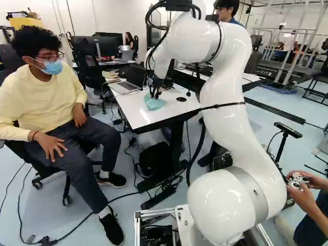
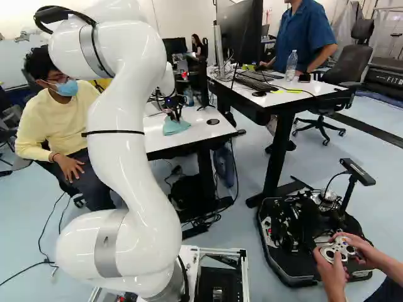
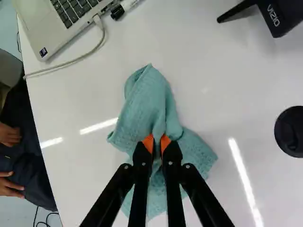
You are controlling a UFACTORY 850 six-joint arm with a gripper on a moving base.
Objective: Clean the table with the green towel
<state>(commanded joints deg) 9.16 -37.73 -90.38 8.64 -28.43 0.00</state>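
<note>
My gripper (image 2: pixel 172 113) is low over the white table (image 2: pixel 198 128) in the right base view. The green towel (image 2: pixel 175 126) lies bunched on the tabletop under it. In the wrist view the gripper (image 3: pixel 157 143) is shut on a fold of the towel (image 3: pixel 150 101), pinched up between its orange-tipped fingers. The rest of the cloth spreads around and beneath the fingers, flat against the tabletop. The left base view shows the same towel (image 1: pixel 154 102) close to the table's near edge.
A laptop (image 3: pixel 57 21) with a cable, a marker (image 3: pixel 124 8) and a black stand (image 3: pixel 272 14) are on the table. A round black grommet (image 3: pixel 289 131) lies beside the towel. A seated person (image 1: pixel 46 107) is close to the table's edge.
</note>
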